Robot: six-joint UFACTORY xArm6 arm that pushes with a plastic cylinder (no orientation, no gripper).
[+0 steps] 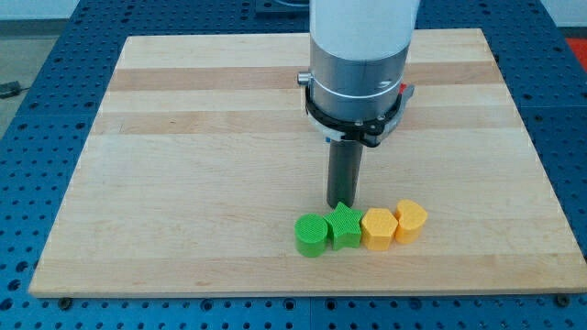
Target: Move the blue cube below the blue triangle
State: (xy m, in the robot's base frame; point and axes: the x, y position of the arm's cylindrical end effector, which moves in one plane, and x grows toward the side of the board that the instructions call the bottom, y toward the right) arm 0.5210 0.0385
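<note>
oddly, only a bit of the blue cube shows under the arm's wide part, and no blue triangle shows on the surface [183,137]. the rod has no fingers, and the tip [341,203] touches the green star [345,225]. better to back off without nudging that row.

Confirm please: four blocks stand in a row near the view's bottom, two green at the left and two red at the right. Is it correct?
Not quite. The camera view shows the green cylinder and green star at the left, but the two right blocks are yellow, not red.
</note>
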